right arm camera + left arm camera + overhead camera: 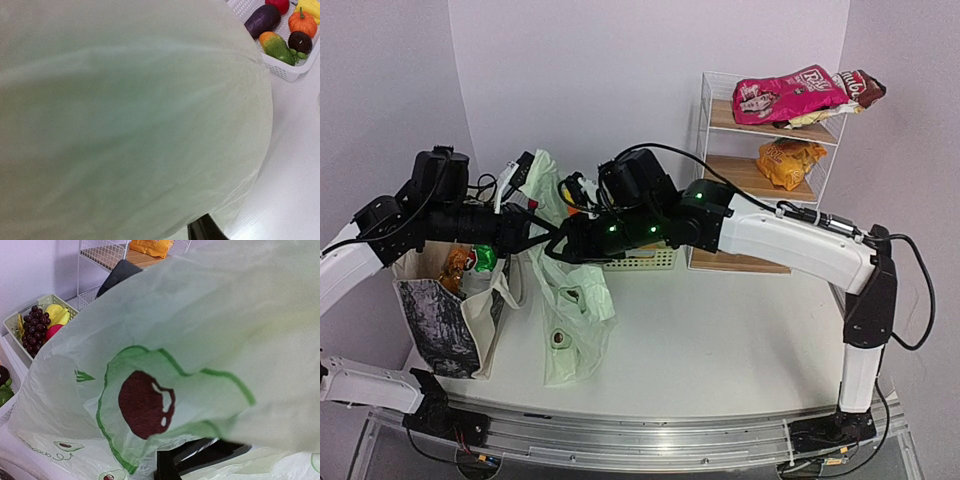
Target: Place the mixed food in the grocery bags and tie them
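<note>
The left gripper [538, 238] is clenched tight, and the pale-green plastic bag [575, 310] gathers at its fingertips and hangs down from them to the white table [720, 340]. An upper flap of the bag rises above the fingers. In the left wrist view the avocado-printed film drapes right over the lens. One dark finger [200, 455] shows only below the film's lower edge.

The right gripper [568, 243] comes in from the opposite side, its tips just beside the left tips at the same bunch of bag. Film fills nearly the whole right wrist view, with only a dark finger [202, 231] tip poking out at the bottom. Whether these fingers are spread or pinching the film cannot be told.

Behind the left fingers and below that arm stands the beige canvas tote [445, 320], its printed panel facing outward. An orange snack packet [455, 265] and a green snack packet [485, 258] sit in its mouth.

Beyond the left fingertips, past the bag's edge, a pale slotted basket [12, 320] holds dark grapes [35, 327], yellow bananas [57, 315] and a red apple [52, 331]. Beyond the right fingers a white basket [287, 70] carries a toy eggplant [262, 19] and a small pumpkin [302, 21].

Well apart from both grippers, the wire shelf [705, 130] bears a pink snack packet [785, 95] on top and an orange packet [790, 160] one level down.
</note>
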Robot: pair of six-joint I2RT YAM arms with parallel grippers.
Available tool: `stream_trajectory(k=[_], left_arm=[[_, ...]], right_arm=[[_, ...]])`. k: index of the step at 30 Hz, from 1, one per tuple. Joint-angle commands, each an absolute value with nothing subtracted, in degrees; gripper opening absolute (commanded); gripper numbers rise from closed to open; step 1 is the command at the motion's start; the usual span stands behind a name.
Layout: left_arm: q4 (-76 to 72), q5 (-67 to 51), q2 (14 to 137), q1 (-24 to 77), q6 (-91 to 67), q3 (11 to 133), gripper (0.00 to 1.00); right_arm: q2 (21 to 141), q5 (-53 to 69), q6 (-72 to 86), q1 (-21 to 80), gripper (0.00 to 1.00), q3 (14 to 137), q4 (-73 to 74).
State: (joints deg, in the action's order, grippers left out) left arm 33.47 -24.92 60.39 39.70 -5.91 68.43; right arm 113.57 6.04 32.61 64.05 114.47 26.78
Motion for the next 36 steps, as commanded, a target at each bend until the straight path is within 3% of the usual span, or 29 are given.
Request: stream_trajectory(k=[1,2,4,16,22,23,30,32,36], left_arm=[[30.7,-28.2,58.8,39.7,-7.7,67.9,0.0],[30.9,-28.1,58.8,39.7,-8.0,67.9,0.0],[31.2,-27.6,58.7,39.7,-8.5,67.9,0.0],[35.3,-23.6,58.4,39.6,-5.8,68.9,0.0],[34.9,-22.8,58.9,39.7,-4.8,68.7,0.0],[34.9,-22.8,59.0,39.6,-4.9,68.8,0.0],[33.8,-21.7,58.8,39.6,-5.5,68.9,0.0],[33.5,-21.8,58.9,39.7,-5.7,68.7,0.0],[33.0,-22.6,59.3,39.6,-6.0,68.7,0.0]], right_arm=[[114.3,0.6,36.1,64.1,0.2,113.9,23.8],[114.0,0.3,36.2,64.1,0.1,113.6,23.7],[112.9,-0.3,36.2,64.0,0.0,112.4,23.6],[99.1,-13.4,30.1,61.4,0.0,98.8,25.1],[101.1,-4.8,20.9,63.0,0.02,103.4,24.4],[101.5,-4.0,18.7,63.8,0.06,104.4,23.9],[102.2,-3.1,13.3,67.0,0.6,105.0,15.9],[102.3,-4.9,12.9,68.0,0.82,104.3,11.4],[104.8,-10.9,13.6,69.4,0.89,105.7,5.0]])
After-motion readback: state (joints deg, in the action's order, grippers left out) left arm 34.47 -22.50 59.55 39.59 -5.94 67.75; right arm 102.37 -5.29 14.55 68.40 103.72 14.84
